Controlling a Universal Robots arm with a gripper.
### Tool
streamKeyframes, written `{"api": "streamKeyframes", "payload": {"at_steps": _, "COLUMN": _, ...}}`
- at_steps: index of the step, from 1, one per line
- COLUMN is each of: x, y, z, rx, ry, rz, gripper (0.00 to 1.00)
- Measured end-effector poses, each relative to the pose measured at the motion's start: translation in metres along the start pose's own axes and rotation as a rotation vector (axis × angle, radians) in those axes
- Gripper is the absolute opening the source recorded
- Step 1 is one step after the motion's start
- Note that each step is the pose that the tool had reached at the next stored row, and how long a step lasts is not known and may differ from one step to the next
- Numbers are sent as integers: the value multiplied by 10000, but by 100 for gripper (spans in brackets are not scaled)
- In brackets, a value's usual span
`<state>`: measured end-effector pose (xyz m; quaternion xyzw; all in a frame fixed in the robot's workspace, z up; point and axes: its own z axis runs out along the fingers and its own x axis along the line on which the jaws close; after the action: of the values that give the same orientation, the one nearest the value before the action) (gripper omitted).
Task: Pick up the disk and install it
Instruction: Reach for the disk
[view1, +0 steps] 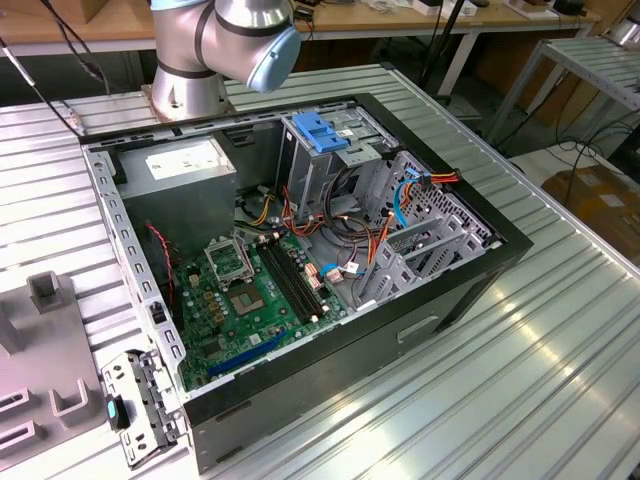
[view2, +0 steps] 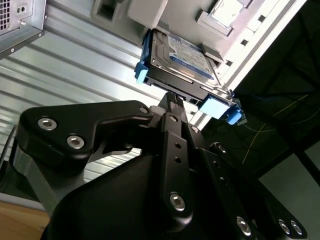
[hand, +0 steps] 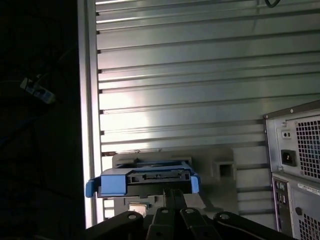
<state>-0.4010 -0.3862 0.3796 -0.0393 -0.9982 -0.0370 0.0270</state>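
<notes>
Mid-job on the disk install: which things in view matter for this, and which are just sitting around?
Part of the job:
disk, on its grey holder; end effector, close to the disk's end; open computer case; drive cage with blue latch.

Just lying about:
power supply; motherboard; metal bracket beside the case.

Disk seen end-on, a blue rail at each side. It sits on a grey holder on the ribbed metal counter. My gripper hangs just in front of the disk's near edge. Computer case stands nearby, showing me its vented panel and power socket.
</notes>
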Motion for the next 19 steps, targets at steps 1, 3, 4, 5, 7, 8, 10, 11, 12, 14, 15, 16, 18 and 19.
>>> {"api": "streamKeyframes", "payload": {"at_steps": 1, "x": 32, "y": -3, "z": 2, "rx": 0, "ry": 11, "rz": 1, "gripper": 11}}
{"api": "streamKeyframes", "payload": {"at_steps": 3, "x": 83, "y": -7, "z": 6, "rx": -2, "ry": 23, "rz": 1, "gripper": 11}}
{"api": "streamKeyframes", "payload": {"at_steps": 4, "x": 141, "y": -12, "z": 9, "rx": -5, "ry": 32, "rz": 1, "gripper": 11}}
{"api": "streamKeyframes", "payload": {"at_steps": 5, "x": 169, "y": -14, "z": 11, "rx": -8, "ry": 36, "rz": 2, "gripper": 11}}
{"api": "streamKeyframes", "payload": {"at_steps": 7, "x": 230, "y": -19, "z": 17, "rx": -13, "ry": 42, "rz": 1, "gripper": 11}}
{"api": "streamKeyframes", "payload": {"at_steps": 8, "x": 260, "y": -21, "z": 20, "rx": -16, "ry": 44, "rz": 2, "gripper": 11}}
{"api": "streamKeyframes", "payload": {"at_steps": 10, "x": 300, "y": -24, "z": 22, "rx": -14, "ry": 57, "rz": 3, "gripper": 11}}
{"api": "streamKeyframes", "payload": {"at_steps": 11, "x": 331, "y": -27, "z": 25, "rx": -16, "ry": 64, "rz": 4, "gripper": 11}}
{"api": "streamKeyframes", "payload": {"at_steps": 12, "x": 360, "y": -29, "z": 28, "rx": -16, "ry": 69, "rz": 4, "gripper": 11}}
{"api": "streamKeyframes", "payload": {"at_steps": 14, "x": 458, "y": -38, "z": 46, "rx": -17, "ry": 69, "rz": 4, "gripper": 11}}
{"api": "streamKeyframes", "payload": {"at_steps": 15, "x": 475, "y": -39, "z": 59, "rx": 60, "ry": 59, "rz": 8, "gripper": 11}}
{"api": "streamKeyframes", "payload": {"at_steps": 16, "x": 484, "y": -39, "z": 62, "rx": 192, "ry": 52, "rz": 15, "gripper": 11}}
{"api": "streamKeyframes", "payload": {"at_steps": 18, "x": 503, "y": -42, "z": 72, "rx": 349, "ry": 30, "rz": 23, "gripper": 11}}
{"api": "streamKeyframes", "payload": {"at_steps": 19, "x": 503, "y": -42, "z": 72, "rx": 349, "ry": 31, "rz": 22, "gripper": 11}}
